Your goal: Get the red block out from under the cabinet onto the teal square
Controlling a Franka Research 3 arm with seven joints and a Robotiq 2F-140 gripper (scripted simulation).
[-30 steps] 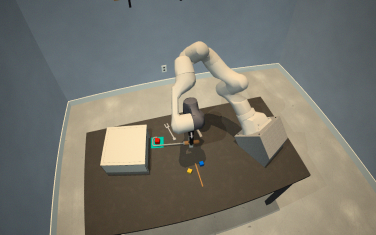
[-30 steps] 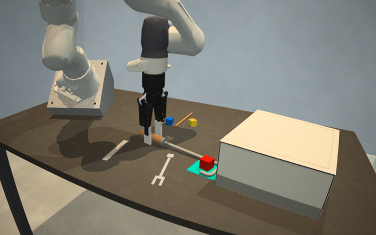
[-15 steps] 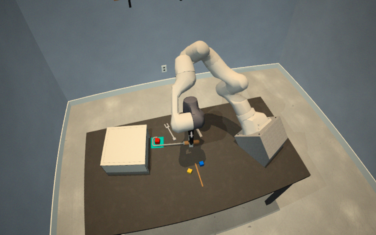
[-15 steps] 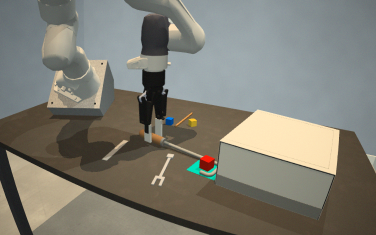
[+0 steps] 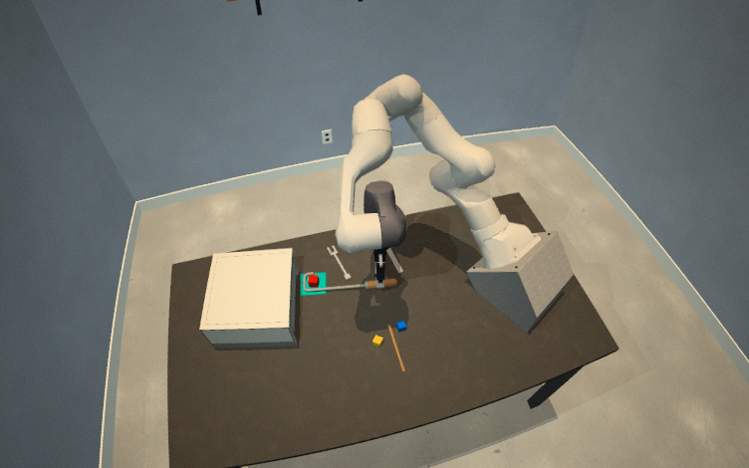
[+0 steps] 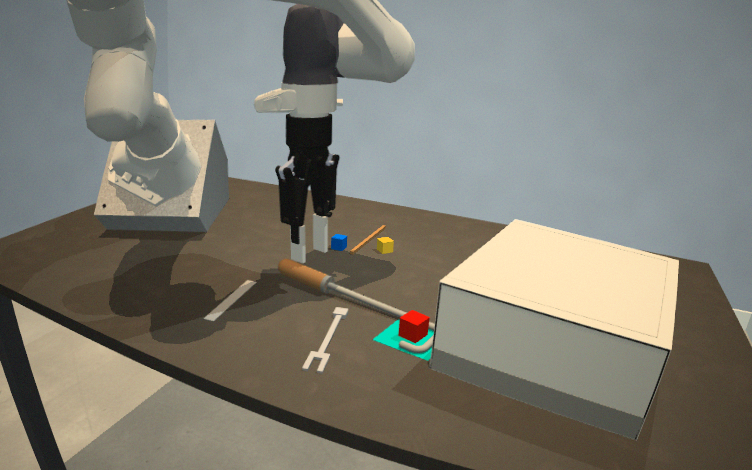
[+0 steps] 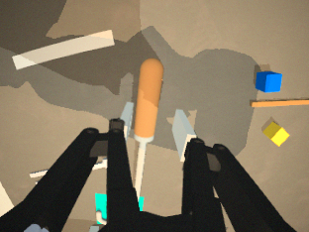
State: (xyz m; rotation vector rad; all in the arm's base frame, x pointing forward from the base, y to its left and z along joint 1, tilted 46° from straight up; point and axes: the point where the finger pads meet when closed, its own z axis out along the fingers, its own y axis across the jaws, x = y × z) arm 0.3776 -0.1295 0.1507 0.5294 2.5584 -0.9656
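Now the red block [image 6: 413, 325] sits on the teal square [image 6: 389, 337] beside the cabinet [image 6: 560, 280], inside the hook tool's [image 6: 332, 287] bend. Gripper [image 6: 309, 245] hovers above the tool's wooden handle, at the block's 10 o'clock, fingers partly spread, holding nothing.

block [image 6: 413, 325]: red
square [image 6: 387, 338]: teal
hook handle [image 6: 303, 274]: orange-brown; shaft grey
cabinet [image 6: 565, 274]: cream top, grey-white sides
table [image 6: 134, 326]: dark brown
small cubes: blue [image 6: 338, 241], yellow [image 6: 385, 244]
thin stick [image 6: 367, 238]: orange
fork piece [image 6: 325, 339]: whitish, possibly pale grey
tool [image 6: 309, 246]: black, white tips
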